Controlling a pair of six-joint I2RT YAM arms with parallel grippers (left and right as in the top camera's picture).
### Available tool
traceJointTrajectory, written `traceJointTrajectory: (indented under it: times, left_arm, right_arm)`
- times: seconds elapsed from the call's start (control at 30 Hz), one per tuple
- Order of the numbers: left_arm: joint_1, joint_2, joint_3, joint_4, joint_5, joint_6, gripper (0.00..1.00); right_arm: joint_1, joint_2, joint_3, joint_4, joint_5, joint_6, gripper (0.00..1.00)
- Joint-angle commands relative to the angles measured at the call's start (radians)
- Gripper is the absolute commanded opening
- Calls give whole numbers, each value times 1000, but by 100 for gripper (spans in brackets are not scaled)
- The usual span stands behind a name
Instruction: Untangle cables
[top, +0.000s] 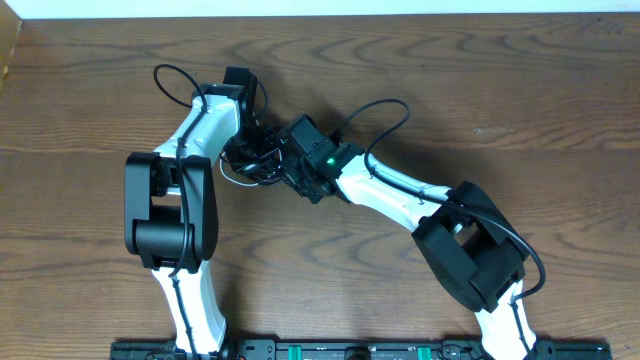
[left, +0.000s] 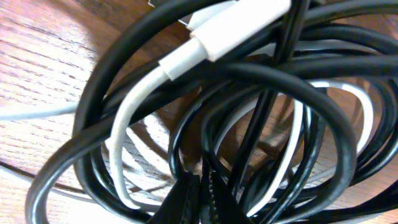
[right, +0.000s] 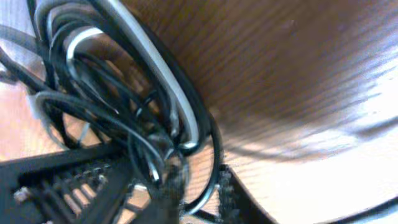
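One knot of cables (top: 256, 168) sits between both arms: my left pincer (left: 201, 199) pinches black loops, while the right pincer (right: 177, 190), opposite, straddles them; I cannot tell its grip.

no legible text, labels or numbers

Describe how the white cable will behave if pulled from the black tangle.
The white cable curves loosely, so probably floppy. It threads through the black cables, so it will likely snag and drag them. Thin, so likely light.
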Motion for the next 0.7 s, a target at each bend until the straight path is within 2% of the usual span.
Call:
traceJointTrajectory:
  times: [0.0, 0.3, 0.47, 0.67]
  left_arm:
    - [5, 13, 1, -5, -6, -9, 8]
    - [5, 13, 1, -4, 24, -9, 8]
    - [5, 13, 1, -4, 23, -10, 8]
    - [5, 13, 1, -4, 20, -13, 8]
  right_arm:
    - [4, 8, -3, -40, 98, 3, 2]
    - [-14, 8, -3, -91, 181, -170, 1]
    - [-61, 7, -3, -110, 117, -244, 1]
    - [-118, 8, -3, -145, 39, -430, 1]
